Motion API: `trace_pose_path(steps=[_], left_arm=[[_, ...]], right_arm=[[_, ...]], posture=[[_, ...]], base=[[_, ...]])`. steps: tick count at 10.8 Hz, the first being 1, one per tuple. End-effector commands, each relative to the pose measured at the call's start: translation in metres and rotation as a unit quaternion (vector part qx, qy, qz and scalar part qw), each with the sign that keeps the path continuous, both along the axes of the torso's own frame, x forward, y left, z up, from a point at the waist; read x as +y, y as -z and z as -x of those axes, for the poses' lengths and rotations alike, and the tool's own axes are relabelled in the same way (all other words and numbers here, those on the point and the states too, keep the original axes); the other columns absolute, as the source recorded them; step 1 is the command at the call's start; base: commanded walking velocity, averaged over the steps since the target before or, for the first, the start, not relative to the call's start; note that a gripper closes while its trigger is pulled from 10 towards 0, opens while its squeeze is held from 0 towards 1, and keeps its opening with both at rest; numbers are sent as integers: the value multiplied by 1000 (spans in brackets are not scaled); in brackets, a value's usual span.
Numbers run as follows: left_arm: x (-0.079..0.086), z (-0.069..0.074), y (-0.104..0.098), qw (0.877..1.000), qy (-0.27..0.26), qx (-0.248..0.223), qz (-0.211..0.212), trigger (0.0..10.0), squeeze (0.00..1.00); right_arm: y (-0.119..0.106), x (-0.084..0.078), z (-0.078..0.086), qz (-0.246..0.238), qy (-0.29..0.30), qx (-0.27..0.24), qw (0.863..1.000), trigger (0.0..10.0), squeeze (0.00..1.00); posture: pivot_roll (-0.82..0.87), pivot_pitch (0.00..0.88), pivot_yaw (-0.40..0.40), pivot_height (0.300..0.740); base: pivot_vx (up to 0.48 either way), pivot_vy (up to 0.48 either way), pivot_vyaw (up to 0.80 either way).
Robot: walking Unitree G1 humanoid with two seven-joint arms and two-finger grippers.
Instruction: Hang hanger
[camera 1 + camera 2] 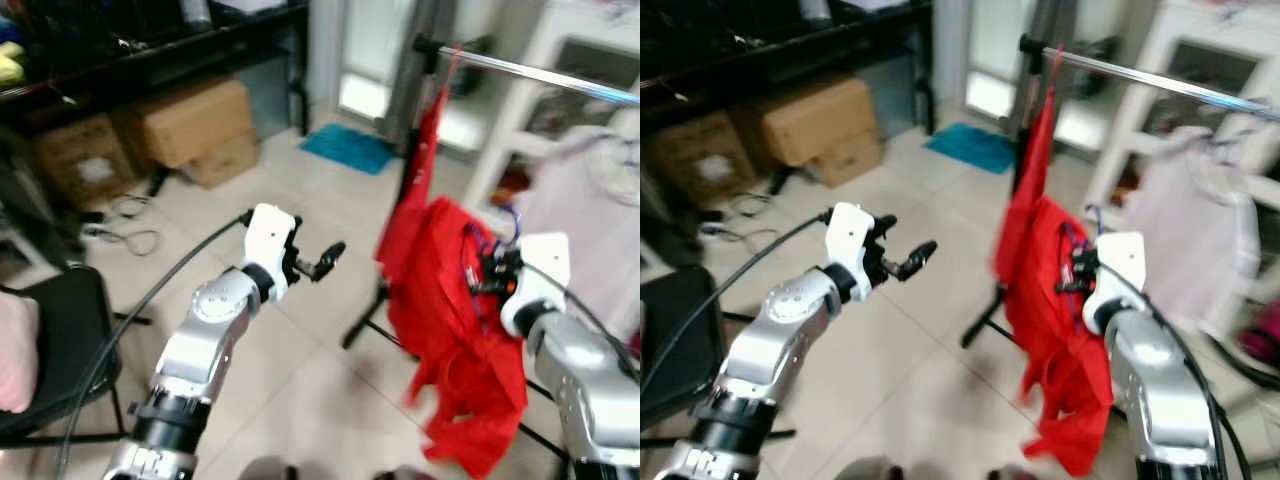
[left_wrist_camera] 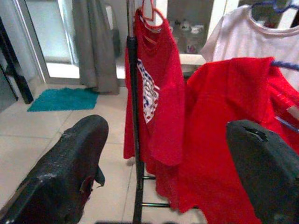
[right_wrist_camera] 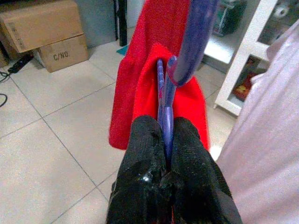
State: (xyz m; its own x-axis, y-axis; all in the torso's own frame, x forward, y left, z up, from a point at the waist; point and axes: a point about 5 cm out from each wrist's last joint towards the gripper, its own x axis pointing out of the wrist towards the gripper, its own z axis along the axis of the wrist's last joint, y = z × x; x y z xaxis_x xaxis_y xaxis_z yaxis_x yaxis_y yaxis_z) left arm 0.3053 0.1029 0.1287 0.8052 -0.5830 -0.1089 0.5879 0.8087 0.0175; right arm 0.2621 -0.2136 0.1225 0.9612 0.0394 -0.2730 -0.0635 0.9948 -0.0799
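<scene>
Right wrist view: right gripper pinches purple hanger, red shirt beyond

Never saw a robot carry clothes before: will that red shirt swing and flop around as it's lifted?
Probably floppy: the red shirt droops in loose folds below the right claw. It looks light, so it may sway. The purple hanger seems stiff, pinched firmly.

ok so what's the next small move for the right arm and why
Probably lift the right gripper up toward the rail. It is shut on the purple hanger carrying a red shirt, and the hook sits well below the rail, where another red shirt already hangs. The left gripper is open, off to the side.
</scene>
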Motion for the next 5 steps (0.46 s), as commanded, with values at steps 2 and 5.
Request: trace_pose_path(steps=[2,5], left_arm=[[-1,0,0,1000,1,-1,-2,10000,0],[-1,0,1,1000,2,1,-5,10000,0]], right_arm=[[-9,0,-1,1,-1,-19,1000,10000,0],[-8,0,0,-20,-5,-21,1000,10000,0]], posture=[[30,0,22,740],[26,0,22,740]], base=[[-257,0,0],[0,0,0]])
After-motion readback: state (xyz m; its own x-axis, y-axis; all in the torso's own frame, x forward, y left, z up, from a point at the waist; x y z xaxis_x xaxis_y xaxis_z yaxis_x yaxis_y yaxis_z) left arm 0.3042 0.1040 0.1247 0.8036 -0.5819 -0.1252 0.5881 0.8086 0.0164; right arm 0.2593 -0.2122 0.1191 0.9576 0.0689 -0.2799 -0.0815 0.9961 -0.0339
